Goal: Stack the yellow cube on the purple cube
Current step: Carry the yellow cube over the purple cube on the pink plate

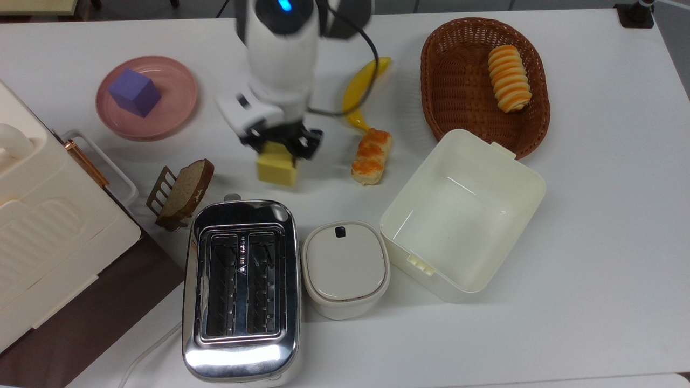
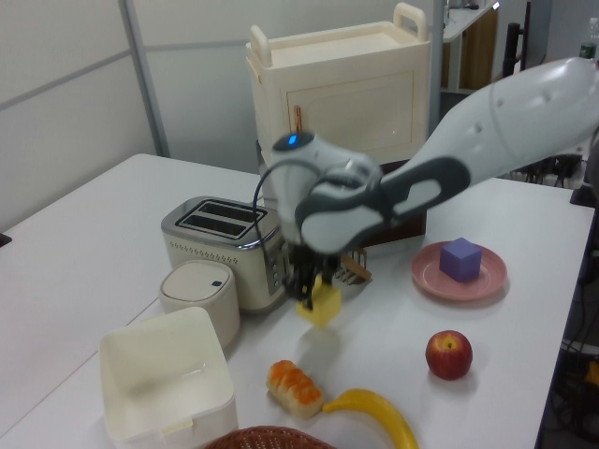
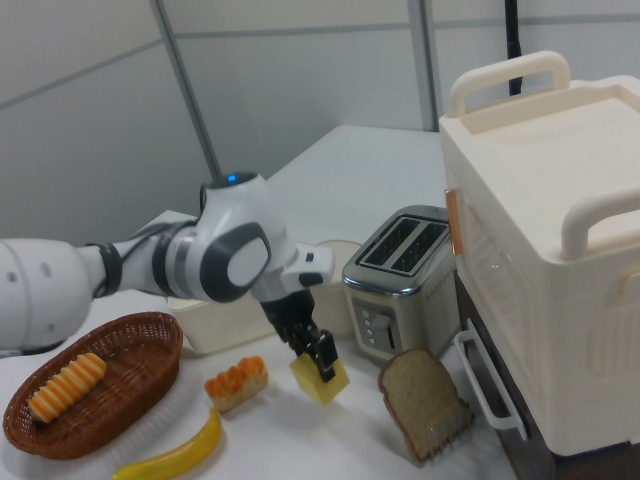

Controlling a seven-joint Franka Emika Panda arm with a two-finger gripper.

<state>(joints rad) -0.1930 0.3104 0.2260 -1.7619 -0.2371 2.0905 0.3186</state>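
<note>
In the top view, the toaster (image 1: 241, 285) stands nearest on the counter (image 1: 593, 269). Just beyond the toaster the fingers (image 1: 280, 144) are clamped on the yellow cube (image 1: 276, 169), which looks lifted clear of the counter, tilted in the right view, though blur makes that uncertain. Farther back, to the top view's left of the toaster, the purple cube (image 1: 134, 92) sits on a pink plate (image 1: 172, 102), well apart from the yellow cube.
</note>
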